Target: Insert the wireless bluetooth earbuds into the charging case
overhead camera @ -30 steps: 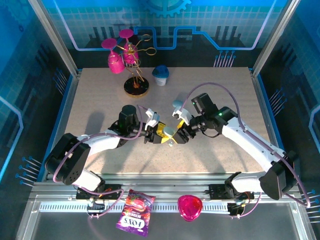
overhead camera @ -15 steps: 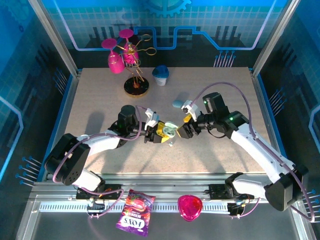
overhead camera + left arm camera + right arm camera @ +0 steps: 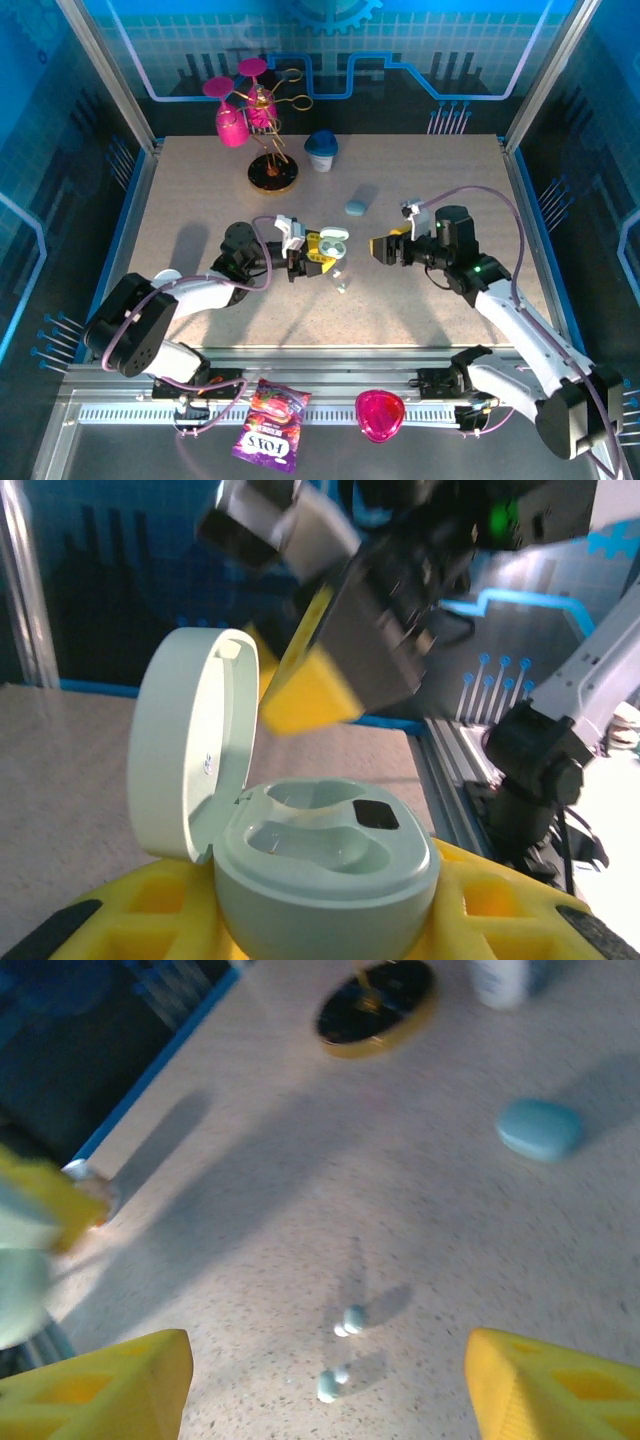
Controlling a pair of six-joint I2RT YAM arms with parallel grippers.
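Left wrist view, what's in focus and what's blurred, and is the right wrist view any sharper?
Left wrist view: the open charging case is crisp, the right claw behind it motion-smeared. Right wrist view: soft throughout, yet the two earbuds and their shadows on the table are readable.

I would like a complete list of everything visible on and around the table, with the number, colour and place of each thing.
earbuds: two, pale whitish-blue, loose on the table, mid-front
open charging case: one, pale green, lid up, sockets empty, in the left gripper
closed oval case: one, light blue, mid-table
cup: one, white with blue lid, far side
glass rack: one, gold, far left
glasses: two, pink, on the rack
snack bag: one, purple, near rail
heart-shaped thing: one, pink, near rail
table: one, speckled beige
left gripper: yellow fingers, shut on the case
right gripper: yellow fingers, open, empty
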